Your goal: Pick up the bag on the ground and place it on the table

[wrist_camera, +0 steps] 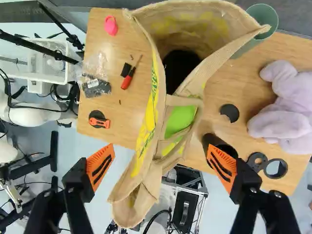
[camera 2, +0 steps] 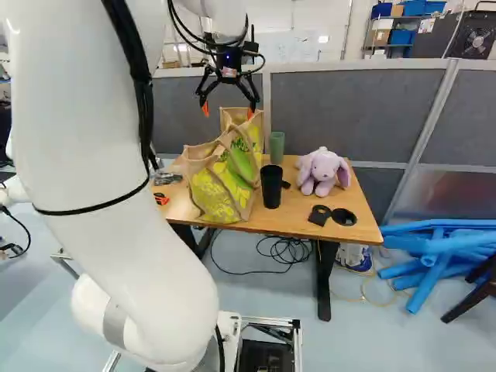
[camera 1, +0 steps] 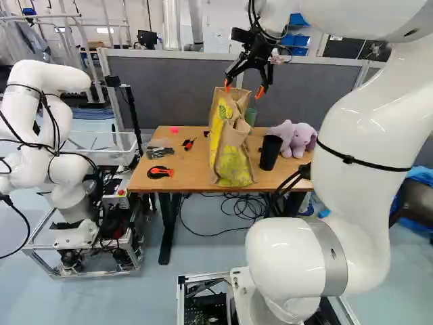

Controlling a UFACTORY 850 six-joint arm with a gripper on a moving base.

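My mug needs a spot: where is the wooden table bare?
Between the tan-yellow fabric bag and red screwdriver, bare wood reaches the front edge. Crowded: the bag's other side, with black cup, green cup, lilac plush toy.

Bag on table; front cup between bag and plush toy.

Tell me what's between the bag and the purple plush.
A black cup, a green cup and a small black piece, as the right base view shows.
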